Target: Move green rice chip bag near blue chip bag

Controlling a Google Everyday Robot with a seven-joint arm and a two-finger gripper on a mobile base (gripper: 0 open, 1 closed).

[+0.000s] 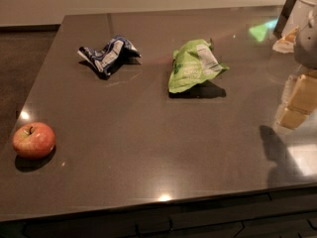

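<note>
The green rice chip bag (194,66) is lime-green crinkled foil with a white label. It lies on the dark glossy table (148,148), right of centre and towards the back. The blue chip bag (108,54) is navy and white, twisted, and lies to its left at about the same depth, with a wide gap of bare table between them. My gripper (308,36) shows only as a pale grey shape with tan fingers at the right edge, well to the right of the green bag and not touching it.
A red apple (33,140) sits near the table's front left edge. The tan box-like shapes (299,100) at the right edge are the gripper's open fingers, above the table. A dark shadow (277,152) falls on the table at front right. A pale wall runs behind the table.
</note>
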